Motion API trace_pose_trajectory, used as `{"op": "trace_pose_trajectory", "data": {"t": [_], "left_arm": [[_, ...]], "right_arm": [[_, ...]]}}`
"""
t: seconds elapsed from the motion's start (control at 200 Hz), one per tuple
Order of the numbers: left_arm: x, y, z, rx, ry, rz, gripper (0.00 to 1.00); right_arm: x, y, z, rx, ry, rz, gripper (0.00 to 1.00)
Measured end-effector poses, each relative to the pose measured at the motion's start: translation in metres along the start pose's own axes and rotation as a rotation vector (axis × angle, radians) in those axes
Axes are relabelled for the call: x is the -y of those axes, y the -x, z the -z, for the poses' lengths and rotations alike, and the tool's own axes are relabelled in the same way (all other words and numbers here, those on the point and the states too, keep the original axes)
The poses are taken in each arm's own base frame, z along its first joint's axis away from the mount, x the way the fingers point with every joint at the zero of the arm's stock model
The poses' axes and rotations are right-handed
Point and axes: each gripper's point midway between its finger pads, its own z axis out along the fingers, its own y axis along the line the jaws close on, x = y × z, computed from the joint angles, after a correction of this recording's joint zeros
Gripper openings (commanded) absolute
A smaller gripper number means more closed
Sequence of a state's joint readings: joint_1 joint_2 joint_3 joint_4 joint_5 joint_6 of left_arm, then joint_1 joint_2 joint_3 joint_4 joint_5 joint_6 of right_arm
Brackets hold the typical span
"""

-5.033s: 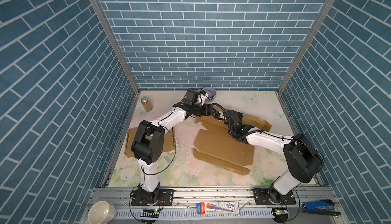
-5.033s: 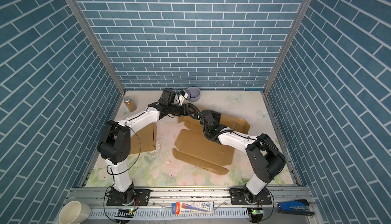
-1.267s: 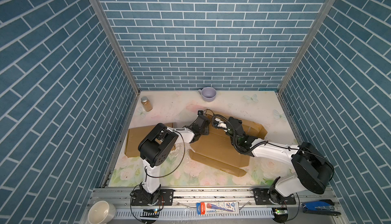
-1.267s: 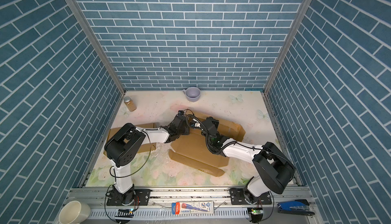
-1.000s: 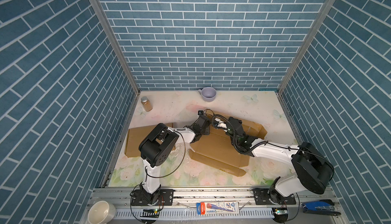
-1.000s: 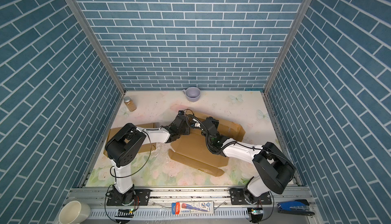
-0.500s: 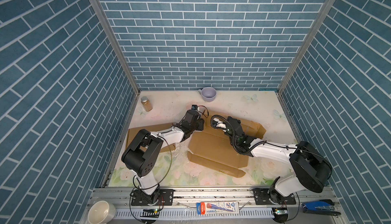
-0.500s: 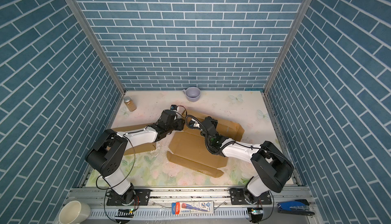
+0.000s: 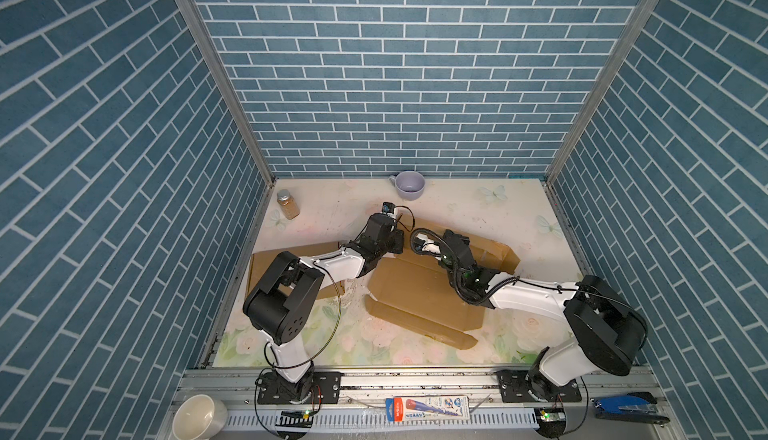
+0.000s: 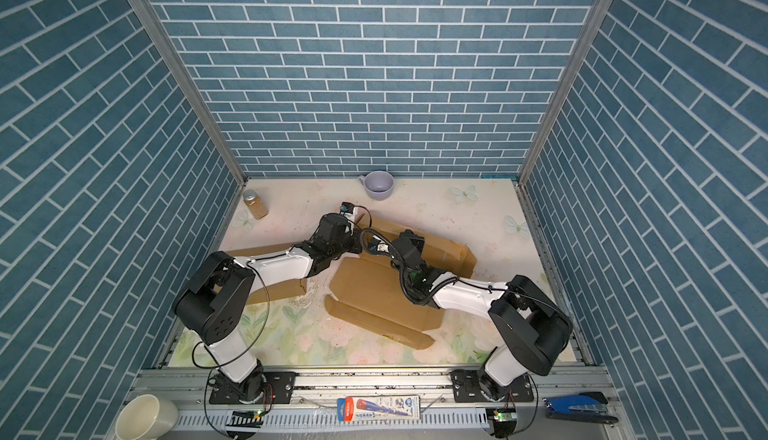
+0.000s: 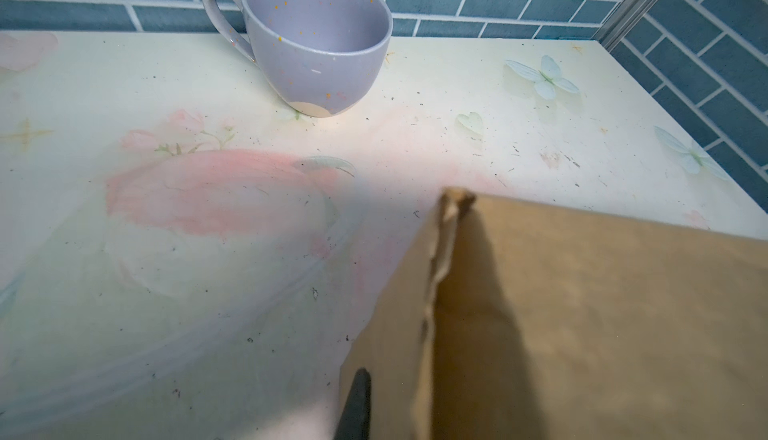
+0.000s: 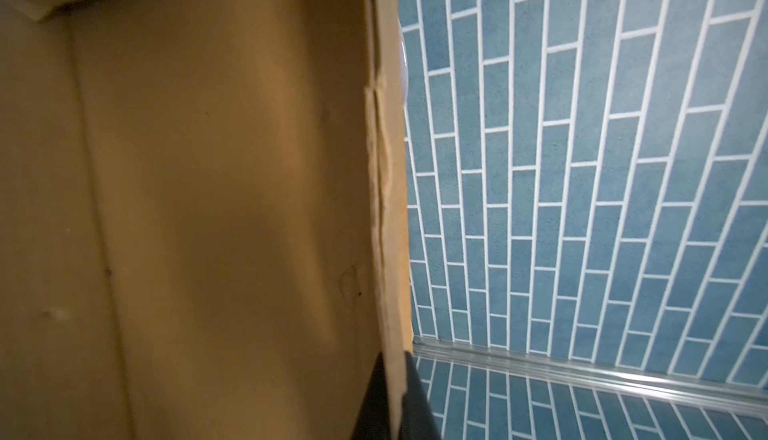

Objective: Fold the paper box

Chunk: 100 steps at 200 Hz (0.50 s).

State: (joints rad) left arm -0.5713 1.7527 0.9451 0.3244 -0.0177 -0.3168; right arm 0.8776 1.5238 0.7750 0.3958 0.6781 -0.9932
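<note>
The paper box (image 9: 415, 288) (image 10: 374, 288) is a brown cardboard blank lying mid-table, with its far panel raised. In both top views my two grippers meet at its far left corner. The left gripper (image 9: 395, 240) (image 10: 352, 246) shows one dark finger (image 11: 355, 404) pressed on the outer face of an upright flap (image 11: 582, 313); its other finger is hidden behind the card. The right gripper (image 9: 420, 246) (image 12: 395, 400) has a dark finger on each side of the panel's edge (image 12: 386, 209), shut on it.
A lavender cup (image 9: 409, 184) (image 11: 307, 39) stands at the back wall, just beyond the left gripper. A spice jar (image 9: 287, 204) stands back left. A second cardboard sheet (image 9: 299, 255) lies under the left arm. Off the table are a white mug (image 9: 199, 419) and a stapler (image 9: 623, 415).
The left gripper came down a little at the box's far corner. In the last second the left elbow swung left, and the left jaws closed on the flap.
</note>
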Motion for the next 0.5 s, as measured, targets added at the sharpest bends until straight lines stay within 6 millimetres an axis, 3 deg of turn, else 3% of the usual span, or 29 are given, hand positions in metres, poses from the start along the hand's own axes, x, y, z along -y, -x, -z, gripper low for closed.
{"op": "trace_pose_trajectory", "data": {"t": [0.105,0.22,0.5], "left_arm": [[-0.006,0.001,0.0,0.033,0.029,-0.001,0.02],[-0.009,0.001,0.001,0.059,0.057,-0.013,0.01],[-0.008,0.002,0.003,0.095,0.092,-0.025,0.01]], "right_arm": [[-0.008,0.007,0.011,0.049,0.117,-0.088,0.46],[-0.004,0.012,0.028,0.1,0.247,-0.242,0.52],[0.046,0.017,0.049,0.224,0.521,-0.806,0.58]]}}
